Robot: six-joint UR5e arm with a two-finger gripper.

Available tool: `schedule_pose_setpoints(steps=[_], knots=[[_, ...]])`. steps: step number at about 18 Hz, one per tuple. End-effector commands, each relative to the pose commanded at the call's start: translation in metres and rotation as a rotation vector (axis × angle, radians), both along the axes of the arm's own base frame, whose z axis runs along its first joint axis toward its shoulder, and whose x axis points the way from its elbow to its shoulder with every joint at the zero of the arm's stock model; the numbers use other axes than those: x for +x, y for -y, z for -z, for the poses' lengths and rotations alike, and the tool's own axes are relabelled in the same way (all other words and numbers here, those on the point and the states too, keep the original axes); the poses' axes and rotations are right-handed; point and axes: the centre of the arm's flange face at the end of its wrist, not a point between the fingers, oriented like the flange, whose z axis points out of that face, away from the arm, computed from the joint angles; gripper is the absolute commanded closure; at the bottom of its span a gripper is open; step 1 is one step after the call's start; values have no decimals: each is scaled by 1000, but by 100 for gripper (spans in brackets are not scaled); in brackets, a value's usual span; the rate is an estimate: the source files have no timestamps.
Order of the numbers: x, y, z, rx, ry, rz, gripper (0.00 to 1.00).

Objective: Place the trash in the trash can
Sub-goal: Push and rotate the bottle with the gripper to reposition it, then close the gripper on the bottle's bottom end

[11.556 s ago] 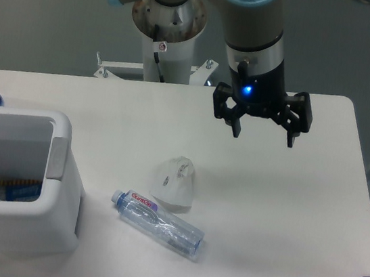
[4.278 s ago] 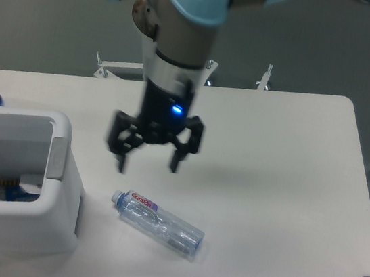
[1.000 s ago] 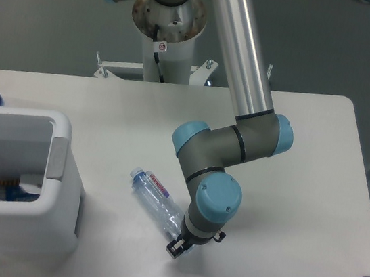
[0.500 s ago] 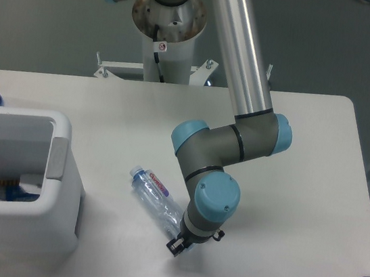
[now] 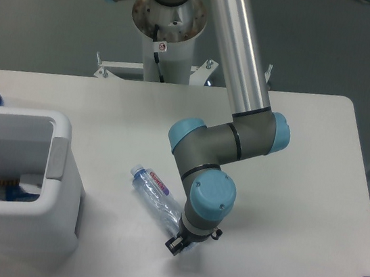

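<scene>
One crushed bottle (image 5: 156, 194) lay near the desk's (image 5: 300, 195) front edge; the gripper (image 5: 176, 244) sat at its base, grip apparently closed, though largely hidden.

red-white label on bottle (image 5: 157, 195), lettering too small to read
</scene>
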Motion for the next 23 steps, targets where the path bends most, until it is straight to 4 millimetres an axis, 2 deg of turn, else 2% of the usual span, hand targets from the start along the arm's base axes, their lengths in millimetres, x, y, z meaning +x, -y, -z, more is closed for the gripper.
schedule_pose_setpoints(steps=[2,3,8,11,15,18,19,22,23], knots=[[1,0,-3,-1,-1,2,52],[1,0,-4,-3,-3,2,56],[2,1,-8,-1,-8,6,56],[2,3,-30,13,-37,10,56],[-3,5,-96,85,-118,5,57],[-11,2,-124,120,-157,0,59],[-15,-1,-139,140,-183,1,59],[-32,-1,-219,227,-307,25,59],[-35,-2,-236,246,-336,42,59]])
